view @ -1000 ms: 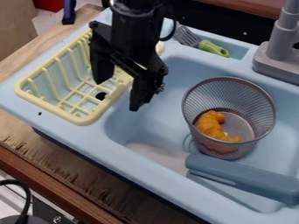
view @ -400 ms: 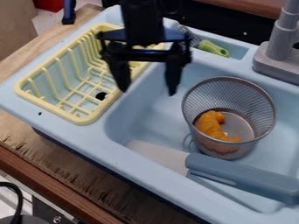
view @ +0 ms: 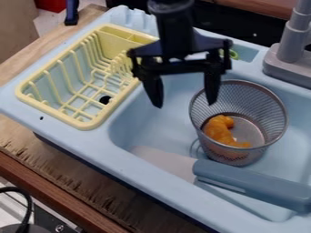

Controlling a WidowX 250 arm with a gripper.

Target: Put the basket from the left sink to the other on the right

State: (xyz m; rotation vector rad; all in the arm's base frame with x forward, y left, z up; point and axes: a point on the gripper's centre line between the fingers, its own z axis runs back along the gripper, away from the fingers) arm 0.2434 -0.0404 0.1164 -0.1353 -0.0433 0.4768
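Mesh basket (view: 258,101) stood in the large basin (view: 167,129), toy croissant (view: 223,129) inside — knife (view: 252,181) just beside it. Gripper (view: 185,104) hung near the rim, fingers apart, nothing held. Looked like pre-grasp: no hold on the basket, so grip, lift, carry right and release all seemed left — assuming this basin counted as the left sink.

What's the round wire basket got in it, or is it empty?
Not empty. Through the open top of the wire basket you can see an orange, croissant-shaped thing inside.
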